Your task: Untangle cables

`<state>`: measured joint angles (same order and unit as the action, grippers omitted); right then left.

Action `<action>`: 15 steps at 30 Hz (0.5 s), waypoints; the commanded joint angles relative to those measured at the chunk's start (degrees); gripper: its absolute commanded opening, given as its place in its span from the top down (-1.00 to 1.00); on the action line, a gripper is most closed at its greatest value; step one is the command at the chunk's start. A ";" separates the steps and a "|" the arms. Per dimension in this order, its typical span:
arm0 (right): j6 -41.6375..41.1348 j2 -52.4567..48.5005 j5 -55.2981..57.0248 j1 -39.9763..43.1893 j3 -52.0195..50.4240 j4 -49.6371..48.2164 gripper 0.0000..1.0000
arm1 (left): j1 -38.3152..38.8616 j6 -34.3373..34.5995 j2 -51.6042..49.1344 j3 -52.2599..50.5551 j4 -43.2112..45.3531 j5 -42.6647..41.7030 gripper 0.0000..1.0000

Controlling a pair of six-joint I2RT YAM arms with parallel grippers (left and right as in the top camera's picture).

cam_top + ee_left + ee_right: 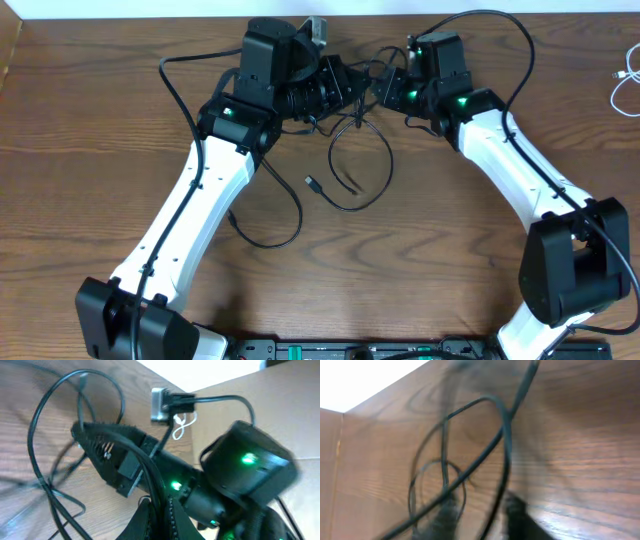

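The black cables (360,100) are bunched at the back middle of the table, with loops trailing forward to a small plug end (312,182). My left gripper (343,85) is shut on a black cable (155,485) that runs up from between its fingers (160,522). My right gripper (385,92) faces it from the right and also shows in the left wrist view (82,435). In the blurred right wrist view its fingers (482,520) stand apart, with a black cable (507,445) passing between them. A white cable (622,85) lies apart at the far right edge.
The left arm's silver wrist camera sits behind the grippers near the table's back edge. Thicker black arm wires (180,100) loop over the table left of the left arm and above the right arm (500,20).
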<state>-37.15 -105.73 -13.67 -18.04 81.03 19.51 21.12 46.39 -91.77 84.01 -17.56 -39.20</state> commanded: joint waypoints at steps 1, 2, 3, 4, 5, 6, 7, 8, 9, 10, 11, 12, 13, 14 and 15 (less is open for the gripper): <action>-0.04 -0.35 4.52 2.64 0.37 3.30 0.98 | -3.41 -1.75 2.21 0.66 2.71 -5.68 0.85; 0.02 -0.35 5.33 3.43 0.37 4.87 0.98 | -4.70 -1.77 2.86 0.66 3.23 -6.43 0.85; 0.33 -0.35 5.77 4.07 0.37 6.12 0.98 | -6.10 -1.77 3.50 0.66 3.61 -6.95 0.85; 1.20 -0.35 5.84 4.85 0.37 7.45 0.98 | -7.96 -1.79 4.44 0.66 3.58 -7.08 0.85; 1.90 -0.35 5.84 5.53 0.37 8.59 0.98 | -9.55 -1.77 5.20 0.66 3.58 -7.10 0.85; 2.80 -0.35 5.84 6.36 0.37 9.81 0.98 | -11.61 -1.75 6.14 0.66 3.58 -7.13 0.85; 3.52 -0.35 5.81 6.93 0.37 10.49 0.98 | -13.33 -1.75 6.93 0.66 3.58 -7.15 0.85; 4.92 -0.35 5.75 7.74 0.37 11.47 0.98 | -15.08 -1.75 7.74 0.66 3.58 -7.26 0.85; 5.77 -0.35 5.75 8.44 0.37 12.57 0.98 | -16.92 -1.75 8.61 0.66 3.58 -7.58 0.85; 6.80 -0.35 5.75 9.07 0.37 13.49 0.98 | -18.62 -1.75 9.49 0.66 3.58 -7.89 0.85; 8.20 -0.35 5.75 9.75 0.37 14.51 0.98 | -20.22 -1.75 10.27 0.66 3.56 -8.04 0.85; 8.94 -0.35 5.75 10.29 0.37 15.47 0.98 | -21.68 -1.75 11.02 0.66 3.56 -8.20 0.85; 9.55 -0.35 5.75 10.86 0.37 16.35 0.98 | -23.15 -1.75 11.72 0.66 3.54 -8.22 0.85; 10.38 -0.35 5.73 11.54 0.37 17.27 0.98 | -24.35 -1.75 12.28 0.66 3.56 -8.22 0.85; 11.06 -0.35 5.62 12.31 0.37 18.40 0.98 | -25.42 -1.75 12.81 0.66 3.54 -8.26 0.85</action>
<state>-30.59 -105.73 -10.52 -8.25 81.06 36.16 -1.30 46.06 -81.60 83.96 -14.92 -46.68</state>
